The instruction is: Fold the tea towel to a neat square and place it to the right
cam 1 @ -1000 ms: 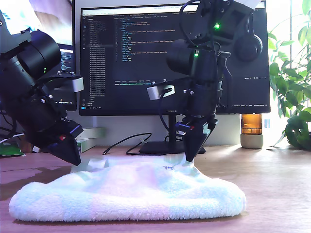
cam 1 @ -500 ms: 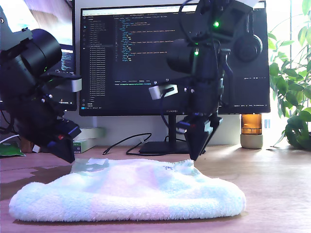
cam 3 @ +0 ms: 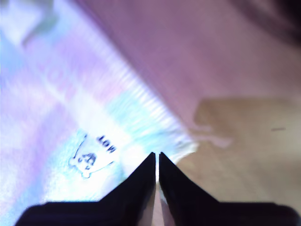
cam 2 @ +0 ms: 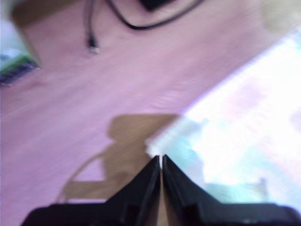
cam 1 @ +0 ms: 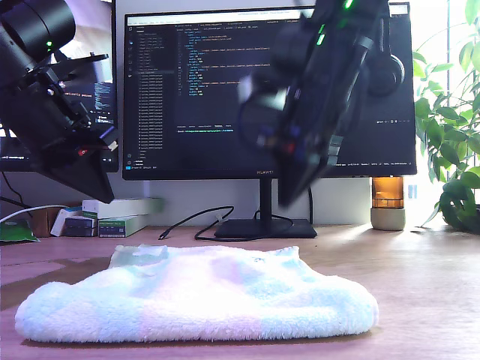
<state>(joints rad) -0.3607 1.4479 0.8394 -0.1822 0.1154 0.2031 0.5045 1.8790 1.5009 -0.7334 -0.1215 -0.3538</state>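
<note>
The tea towel [cam 1: 195,296] lies folded on the wooden table [cam 1: 427,285], a thick white fluffy pad with a small dark printed mark [cam 1: 259,259] near its far edge. My first gripper [cam 1: 101,196] hangs shut and empty above the towel's far corner at the exterior view's left. In the first wrist view that gripper [cam 2: 161,157] points at the towel [cam 2: 244,122] corner. My second gripper [cam 1: 283,201], blurred by motion, is raised above the far edge near the mark. Its own view shows the gripper [cam 3: 156,154] shut with nothing in it, over the towel [cam 3: 70,108] and the mark [cam 3: 91,153].
A large monitor [cam 1: 225,90] on a stand [cam 1: 264,227] fills the back. A black cable [cam 1: 187,221] trails beside the stand. Boxes [cam 1: 124,214] sit at the exterior view's back left. An amber jar [cam 1: 388,201] and a plant [cam 1: 454,150] stand at its back right.
Both grippers have risen from the towel's far edge, where their tips were touching it. The second arm tilts and blurs. The towel's far corners have settled flat.
</note>
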